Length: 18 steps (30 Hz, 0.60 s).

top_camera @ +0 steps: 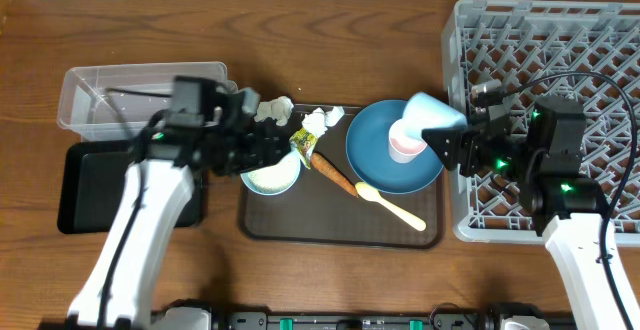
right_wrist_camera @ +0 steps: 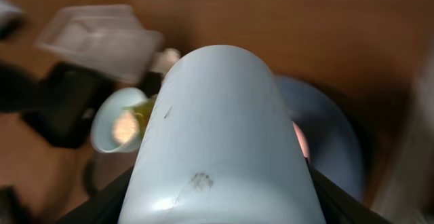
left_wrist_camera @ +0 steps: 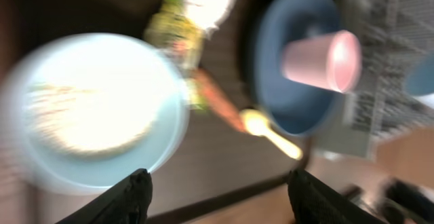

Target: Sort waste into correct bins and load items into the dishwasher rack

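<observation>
Blue cup (right_wrist_camera: pixel 220 136) sideways in right jaws, left jaws spread — above bowl (left_wrist_camera: pixel 95 108)

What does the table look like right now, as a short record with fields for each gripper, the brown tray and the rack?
left gripper: open, over the light blue bowl
right gripper: shut on the light blue cup, beside the dishwasher rack
brown tray: bowl, yellow-green wrapper, carrot piece, tissue wad, pale yellow spoon
dark blue plate: at the tray's right end, pink cup on it
dishwasher rack: no dishes visible in it
</observation>
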Motion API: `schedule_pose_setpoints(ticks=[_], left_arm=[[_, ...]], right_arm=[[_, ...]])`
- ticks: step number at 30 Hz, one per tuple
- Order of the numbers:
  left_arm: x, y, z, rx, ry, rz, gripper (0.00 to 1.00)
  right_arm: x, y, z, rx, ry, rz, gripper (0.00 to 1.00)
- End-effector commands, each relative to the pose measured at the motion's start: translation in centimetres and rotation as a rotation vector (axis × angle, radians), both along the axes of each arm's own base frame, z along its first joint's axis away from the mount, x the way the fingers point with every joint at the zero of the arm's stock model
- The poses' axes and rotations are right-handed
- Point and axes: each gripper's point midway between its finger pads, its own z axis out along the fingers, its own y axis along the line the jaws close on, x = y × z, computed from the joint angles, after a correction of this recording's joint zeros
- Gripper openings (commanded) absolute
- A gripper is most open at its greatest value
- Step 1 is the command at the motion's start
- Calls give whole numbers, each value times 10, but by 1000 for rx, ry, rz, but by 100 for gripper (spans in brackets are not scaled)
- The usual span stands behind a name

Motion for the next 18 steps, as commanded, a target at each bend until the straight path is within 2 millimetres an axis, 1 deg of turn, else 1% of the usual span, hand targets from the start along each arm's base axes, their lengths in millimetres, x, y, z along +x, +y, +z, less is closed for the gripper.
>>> schedule_pose_setpoints(ticks=[1, 2, 3, 5, 8, 11, 14, 18], left_arm=[[-1, 40, 8, 180, -73, 75, 67], [-4, 47, 11, 202, -79, 96, 67], [-6, 51, 13, 220, -84, 110, 67], [-10, 60, 16, 259, -94, 134, 67], [-14, 64, 19, 278, -100, 144, 67], [-14, 63, 18, 279, -96, 144, 67], [-14, 63, 18, 278, -96, 144, 67], [-14, 63, 18, 278, -96, 144, 67]], right_arm=[[16, -45, 14, -143, 11, -217, 9], [14, -59, 19, -188, 36, -272, 9], [13, -67, 23, -212, 48, -303, 10], [9, -91, 37, -275, 72, -390, 11], [1, -120, 58, -334, 96, -497, 11], [-9, -151, 72, -379, 123, -603, 8], [-20, -187, 74, -429, 164, -728, 7], [-41, -242, 63, -492, 262, -934, 6]])
